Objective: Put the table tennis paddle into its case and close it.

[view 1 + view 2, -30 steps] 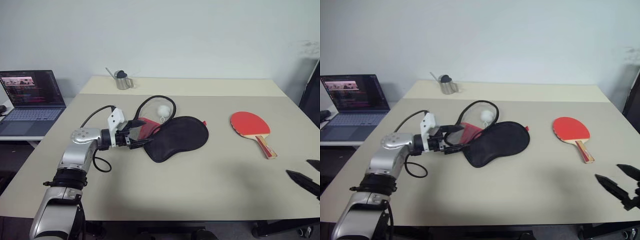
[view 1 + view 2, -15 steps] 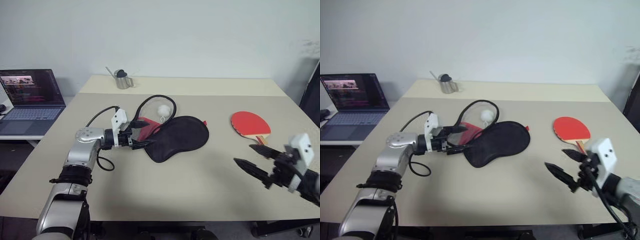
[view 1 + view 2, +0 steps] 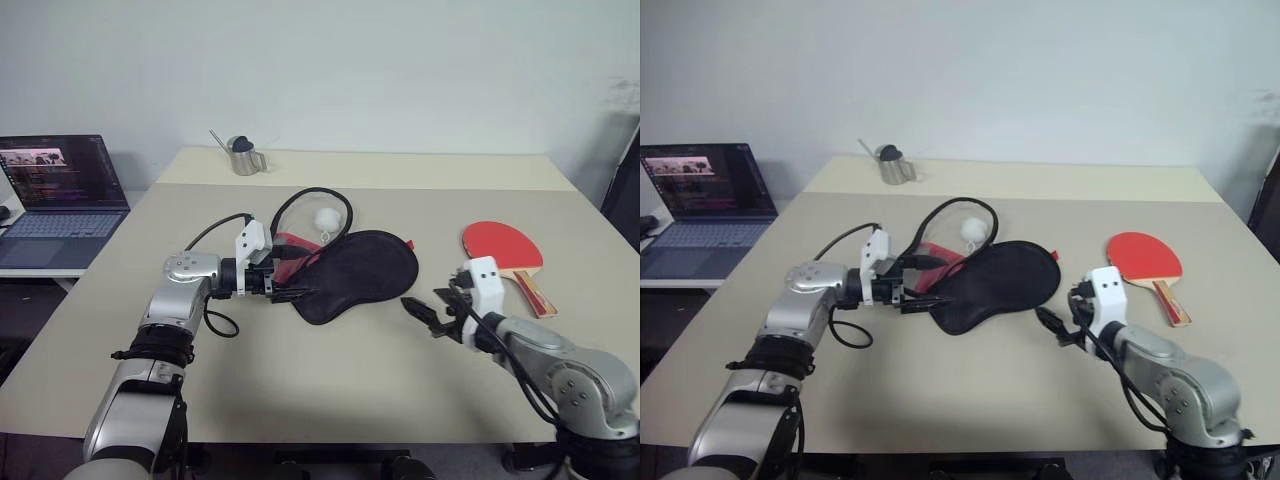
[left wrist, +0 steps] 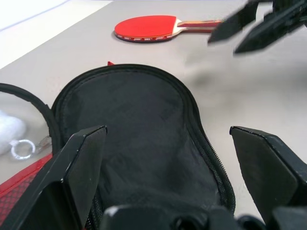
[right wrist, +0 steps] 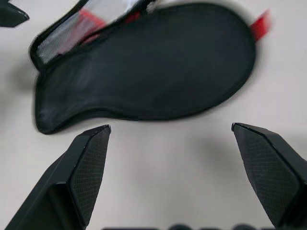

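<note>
Black soft fabric is facing up on the case (image 3: 355,275), which is lying mid-table with its red side and mesh peeking out at the narrow end. The left gripper (image 3: 293,272) is hovering wide at that end, likely to pin or lift the flap. The right gripper (image 3: 428,313) is pointing at the rounded end, fingers spread, holding nothing. The paddle (image 3: 505,252) is lying apart, flat, red rubber up, wooden handle toward the robot.

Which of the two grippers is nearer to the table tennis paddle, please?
The right gripper: it hovers open between the case and the paddle, while the left gripper is at the case's far end.
</note>
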Robot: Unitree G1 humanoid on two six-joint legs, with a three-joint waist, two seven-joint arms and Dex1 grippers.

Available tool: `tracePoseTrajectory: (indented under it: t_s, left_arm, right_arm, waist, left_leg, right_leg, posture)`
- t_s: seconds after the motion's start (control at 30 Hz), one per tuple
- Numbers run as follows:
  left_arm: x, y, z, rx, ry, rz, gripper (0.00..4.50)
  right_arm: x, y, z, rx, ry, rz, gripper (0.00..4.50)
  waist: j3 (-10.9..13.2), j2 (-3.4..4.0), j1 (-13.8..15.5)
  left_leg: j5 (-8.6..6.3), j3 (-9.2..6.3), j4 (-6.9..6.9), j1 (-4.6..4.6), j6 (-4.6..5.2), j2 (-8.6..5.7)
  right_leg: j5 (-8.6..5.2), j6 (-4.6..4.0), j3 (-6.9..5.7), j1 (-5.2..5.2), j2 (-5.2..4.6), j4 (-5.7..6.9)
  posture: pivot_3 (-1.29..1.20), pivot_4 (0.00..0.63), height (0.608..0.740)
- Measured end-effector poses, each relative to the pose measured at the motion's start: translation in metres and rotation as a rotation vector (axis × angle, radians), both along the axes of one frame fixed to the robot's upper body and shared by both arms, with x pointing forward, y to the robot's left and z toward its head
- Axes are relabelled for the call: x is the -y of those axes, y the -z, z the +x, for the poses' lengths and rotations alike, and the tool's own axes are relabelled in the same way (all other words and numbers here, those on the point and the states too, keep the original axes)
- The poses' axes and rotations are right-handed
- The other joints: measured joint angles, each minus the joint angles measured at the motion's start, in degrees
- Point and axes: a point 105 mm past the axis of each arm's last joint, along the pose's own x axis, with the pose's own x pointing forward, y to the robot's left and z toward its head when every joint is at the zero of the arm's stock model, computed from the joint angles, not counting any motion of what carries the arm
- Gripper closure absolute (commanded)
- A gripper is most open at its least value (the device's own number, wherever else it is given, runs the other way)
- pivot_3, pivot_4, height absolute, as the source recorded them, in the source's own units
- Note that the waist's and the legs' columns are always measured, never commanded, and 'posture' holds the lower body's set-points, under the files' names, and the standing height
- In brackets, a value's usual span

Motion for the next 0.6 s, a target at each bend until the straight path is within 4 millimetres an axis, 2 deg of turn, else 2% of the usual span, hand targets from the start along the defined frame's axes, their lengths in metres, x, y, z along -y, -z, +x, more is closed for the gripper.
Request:
tracePoseTrajectory:
  t_s: [0.13, 0.27, 0.4, 0.6]
  left_arm:
    - [0.000, 0.000, -0.001, -0.003, 0.013, 0.004, 0.00]
    - [0.001, 0.000, -0.002, -0.003, 0.015, 0.005, 0.00]
    - [0.001, 0.000, -0.002, -0.002, 0.016, 0.005, 0.00]
    - [0.002, 0.000, -0.002, -0.002, 0.019, 0.005, 0.00]
  right_arm:
    - [-0.017, -0.006, 0.007, -0.008, -0.023, 0.034, 0.07]
    - [-0.024, 0.001, 0.016, -0.046, -0.017, 0.040, 0.07]
    - [-0.017, 0.015, 0.027, -0.079, 0.039, 0.008, 0.07]
    - [-0.013, 0.017, 0.037, -0.066, 0.079, 0.001, 0.07]
  waist:
    - [0.00, -0.01, -0.23]
    - [0.00, 0.00, -0.37]
    - [0.00, 0.00, -0.60]
    - [0.00, 0.00, -1.20]
  left_leg:
    - [0.01, -0.01, 0.03, 0.02, 0.02, 0.00]
    - [0.01, 0.00, 0.01, 0.01, 0.02, 0.00]
    - [0.01, 0.00, 0.01, 0.01, 0.02, 0.00]
    - [0.02, 0.00, 0.01, 0.03, 0.03, 0.00]
  right_leg:
    - [-0.01, 0.05, 0.00, 0.02, 0.00, 0.02]
    - [0.00, 0.05, 0.00, 0.02, 0.01, 0.02]
    - [0.01, 0.05, 0.00, 0.01, 0.01, 0.02]
    - [0.03, 0.09, 0.01, 0.02, 0.02, 0.07]
  posture:
    - [0.00, 0.150, 0.740]
    - [0.00, 0.150, 0.740]
    - [0.00, 0.150, 0.740]
    - [0.00, 0.150, 0.740]
